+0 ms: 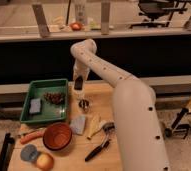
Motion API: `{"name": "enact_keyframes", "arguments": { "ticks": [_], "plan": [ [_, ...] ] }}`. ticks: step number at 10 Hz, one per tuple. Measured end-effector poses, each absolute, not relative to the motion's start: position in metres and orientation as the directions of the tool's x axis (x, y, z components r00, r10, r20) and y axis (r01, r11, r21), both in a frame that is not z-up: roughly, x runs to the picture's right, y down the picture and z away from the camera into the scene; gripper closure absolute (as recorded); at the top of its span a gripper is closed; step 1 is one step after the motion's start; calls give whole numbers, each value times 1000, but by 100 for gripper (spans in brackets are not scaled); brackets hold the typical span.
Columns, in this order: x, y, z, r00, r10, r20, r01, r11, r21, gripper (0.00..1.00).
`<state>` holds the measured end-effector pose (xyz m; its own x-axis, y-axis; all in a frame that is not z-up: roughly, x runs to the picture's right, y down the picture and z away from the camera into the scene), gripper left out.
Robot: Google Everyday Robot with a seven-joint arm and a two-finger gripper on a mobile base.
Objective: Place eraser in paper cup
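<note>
Several loose items crowd the wooden table (pixel 96 100), so I read it from the left of the frame. At centre left sits a green rectangular plastic tray (pixel 26 102) holding a grey-blue sponge block (pixel 35 105) and a dark cluster I can't identify. Below it, at lower left, a round orange bowl (pixel 57 127) stands empty.

Just right of the tray, the pale two-finger gripper (pixel 79 85) hangs at the end of the white arm, pointing down, above centre of the frame. I cannot tell whether its grip is shut on anything. I see no small black rectangular eraser (pixel 79 84) lying on the table. Most likely it is at the gripper's tip, carried there, but I would not swear to it.

Directly under the gripper, the small pale cylindrical paper cup (pixel 83 104) stands upright on the table, apart from the gripper, its round mouth facing up. Further right and lower lies a long black-handled utensil (pixel 97 150), no concern of mine.

My judgement is that I am in the carry-and-align step, with the drop not yet made. Next I need a short descent. The release must come only once the eraser is over the mouth, as the cup is light and a nudge could tip it.
</note>
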<state>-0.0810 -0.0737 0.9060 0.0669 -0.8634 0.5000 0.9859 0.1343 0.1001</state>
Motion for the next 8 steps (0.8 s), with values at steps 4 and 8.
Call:
{"name": "enact_keyframes", "arguments": {
  "ticks": [4,8],
  "plan": [
    [-88,-63,907,53,-842,537,988,121,92,99],
    [-85,-55,905,70,-830,553,989,129,69,82]
  ]
}}
